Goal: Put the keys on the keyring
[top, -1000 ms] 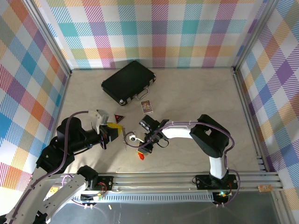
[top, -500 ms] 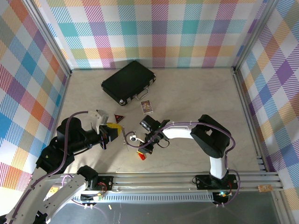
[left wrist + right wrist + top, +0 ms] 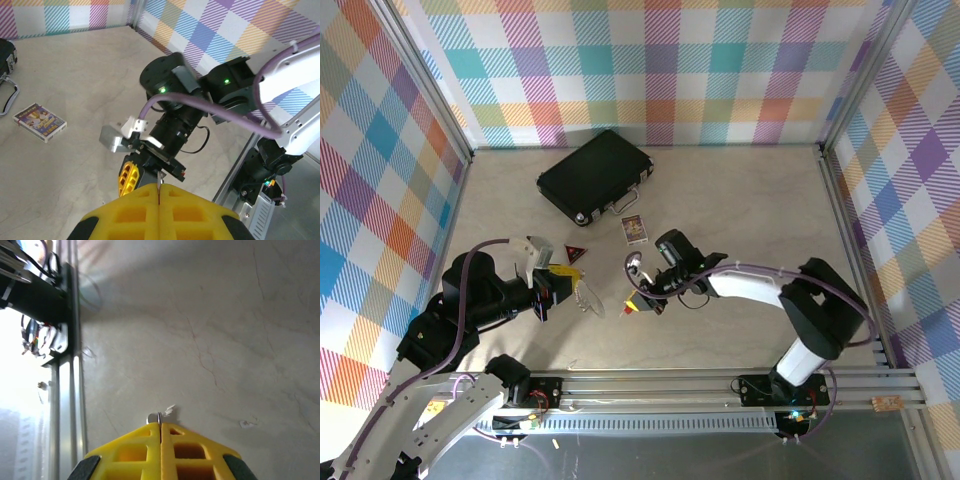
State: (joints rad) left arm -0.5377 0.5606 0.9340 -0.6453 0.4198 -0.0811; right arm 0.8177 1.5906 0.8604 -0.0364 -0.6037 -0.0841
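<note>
Red key (image 3: 630, 309) no longer lies by the near rail. It is now at the tip of the right gripper (image 3: 638, 300), whose jaws are fully closed, seemingly on its red head. The left gripper (image 3: 563, 286), also closed, holds the keyring (image 3: 590, 298) much higher up, so I think the grippers must come together before threading can start.

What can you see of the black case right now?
The black case is a flat, hard-looking rectangular box, closed, with silvery fittings and a metal handle on its near edge. It lies flat, turned diagonally, at the far left of the table. Nothing touches it; a small card pack lies beside its handle, apart.
</note>
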